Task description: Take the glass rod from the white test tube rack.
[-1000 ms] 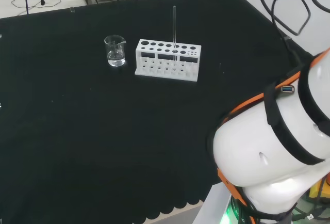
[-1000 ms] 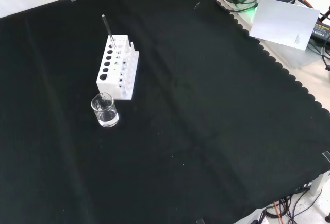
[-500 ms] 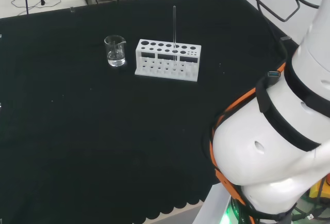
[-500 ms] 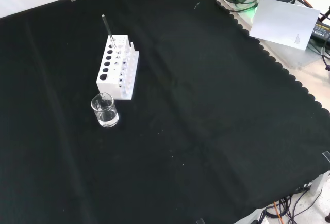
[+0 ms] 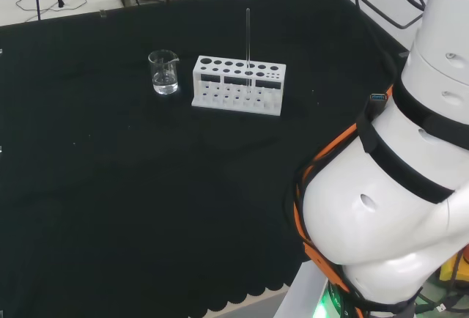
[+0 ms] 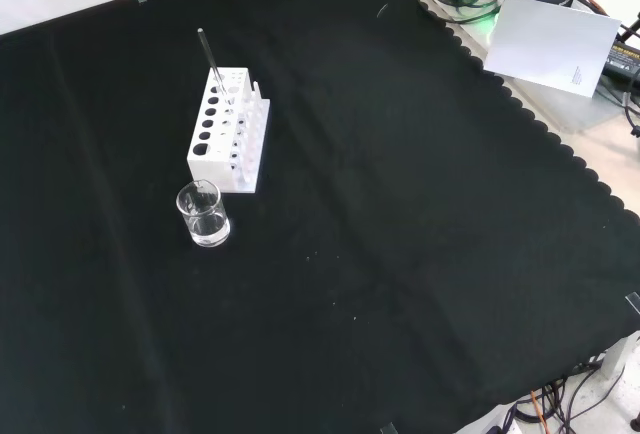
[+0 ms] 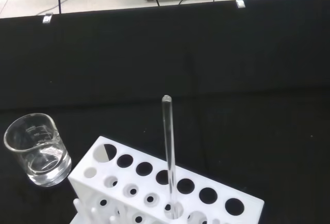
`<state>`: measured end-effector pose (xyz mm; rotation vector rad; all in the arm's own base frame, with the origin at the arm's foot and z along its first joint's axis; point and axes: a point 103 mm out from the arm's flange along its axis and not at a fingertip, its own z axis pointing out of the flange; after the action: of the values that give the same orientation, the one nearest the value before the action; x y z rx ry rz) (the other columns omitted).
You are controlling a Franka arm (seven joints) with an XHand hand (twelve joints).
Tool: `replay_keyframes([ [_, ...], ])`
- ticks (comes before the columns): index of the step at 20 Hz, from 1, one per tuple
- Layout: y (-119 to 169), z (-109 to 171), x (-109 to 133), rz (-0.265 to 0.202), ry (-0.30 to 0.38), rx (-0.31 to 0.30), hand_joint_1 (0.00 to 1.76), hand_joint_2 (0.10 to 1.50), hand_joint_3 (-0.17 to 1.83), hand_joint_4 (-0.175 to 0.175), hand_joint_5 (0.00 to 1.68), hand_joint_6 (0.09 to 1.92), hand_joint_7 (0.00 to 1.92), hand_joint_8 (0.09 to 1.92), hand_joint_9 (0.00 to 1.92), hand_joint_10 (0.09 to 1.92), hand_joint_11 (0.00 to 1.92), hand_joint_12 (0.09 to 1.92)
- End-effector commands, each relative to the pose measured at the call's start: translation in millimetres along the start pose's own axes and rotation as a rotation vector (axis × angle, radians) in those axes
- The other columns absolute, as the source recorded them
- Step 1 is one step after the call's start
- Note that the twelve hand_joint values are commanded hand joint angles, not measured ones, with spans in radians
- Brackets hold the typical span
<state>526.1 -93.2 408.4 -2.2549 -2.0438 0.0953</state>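
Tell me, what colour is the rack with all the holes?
The rack is white, clearest in the wrist view.

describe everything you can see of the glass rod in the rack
The glass rod is a thin, clear, straight stick with a rounded top end. It stands upright, or nearly so, in a hole of the white test tube rack, its lower end down inside the rack and most of its length rising well above the rack's top. In the head view it sits toward the rack's right half. Nothing but the rack touches it. A small clear beaker stands apart beside the rack.
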Motion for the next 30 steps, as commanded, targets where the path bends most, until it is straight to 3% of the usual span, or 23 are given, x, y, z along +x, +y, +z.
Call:
replay_keyframes([
  [1, 14.1, 29.2, -3.3, -0.016, 0.008, 0.064, 0.55, 1.01, 0.42, -0.175, 0.34, 0.09, 0.51, 0.98, 0.8, 0.91, 0.34, 1.4],
  [20, 26.5, 70.6, 20.0, -0.069, 0.001, 0.126, 0.56, 1.02, 0.41, -0.175, 0.51, 0.15, 0.74, 1.03, 0.97, 0.97, 0.51, 1.38],
  [26, 28.5, 90.3, 17.0, -0.073, 0.007, 0.145, 0.56, 1.02, 0.4, -0.175, 0.37, 0.53, 0.76, 1.04, 1.0, 0.97, 0.53, 1.37],
  [30, 31.8, 103.0, 12.1, -0.066, 0.015, 0.153, 0.56, 1.02, 0.4, -0.175, 0.36, 0.59, 0.77, 1.05, 1.01, 0.98, 0.54, 1.37],
])
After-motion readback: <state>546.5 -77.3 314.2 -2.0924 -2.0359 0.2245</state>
